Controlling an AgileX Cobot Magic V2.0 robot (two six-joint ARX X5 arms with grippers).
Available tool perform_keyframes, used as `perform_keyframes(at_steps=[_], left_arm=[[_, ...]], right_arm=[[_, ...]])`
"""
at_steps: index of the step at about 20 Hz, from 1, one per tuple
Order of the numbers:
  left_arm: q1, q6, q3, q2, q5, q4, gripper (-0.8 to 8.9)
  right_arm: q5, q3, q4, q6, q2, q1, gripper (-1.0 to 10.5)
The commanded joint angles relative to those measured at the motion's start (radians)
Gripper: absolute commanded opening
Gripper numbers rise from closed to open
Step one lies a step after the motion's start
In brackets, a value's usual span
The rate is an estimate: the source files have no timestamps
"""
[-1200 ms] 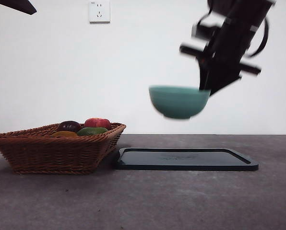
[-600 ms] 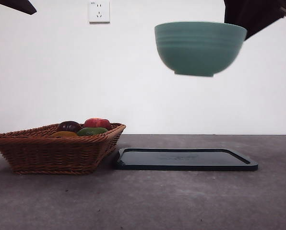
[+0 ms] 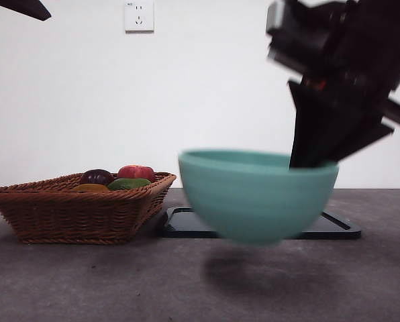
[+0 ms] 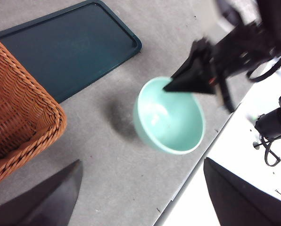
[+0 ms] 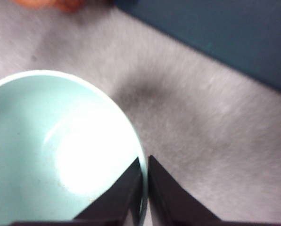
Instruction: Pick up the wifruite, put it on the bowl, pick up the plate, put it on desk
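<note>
Right gripper [image 3: 306,161]: jaws pinched on the rim of the bowl [image 3: 257,194], one inside the wall and one outside; arm comes down dark and blurred from the upper corner of the front view.
Bowl: teal-green, held clear of the desk [image 3: 119,282], a soft shadow on the surface beneath it; inside pale, nothing seen in it in either wrist view; nearer the camera than the tray.
Desk: grey, mottled, bare under the bowl.
Tray [image 3: 337,228]: flat, black, rectangular, lying on the desk just behind the bowl, partly hidden by it.
Basket [image 3: 72,211]: brown wicker, beside the tray and well apart from the bowl; fruit [image 3: 135,172] heaped in it, red, dark and green pieces showing.
Left gripper [image 4: 140,197]: jaws set wide apart, holding nothing, hanging high over the desk away from the bowl.
Wall socket [image 3: 139,15]: white, on the wall far behind the bowl.
</note>
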Motion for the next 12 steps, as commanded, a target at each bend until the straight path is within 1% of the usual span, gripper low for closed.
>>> perform_keyframes(at_steps=[1, 5, 12], left_arm=[[-0.005, 0.015, 0.013, 0.007, 0.005, 0.008, 4.05], [-0.005, 0.015, 0.013, 0.007, 0.005, 0.007, 4.05], [-0.005, 0.015, 0.013, 0.007, 0.005, 0.007, 4.05]], right_arm=[[0.004, -0.016, 0.058, 0.032, 0.055, 0.017, 0.1], [0.037, -0.023, 0.101, 0.034, 0.131, 0.026, 0.1], [0.052, -0.023, 0.124, 0.035, 0.163, 0.026, 0.1]])
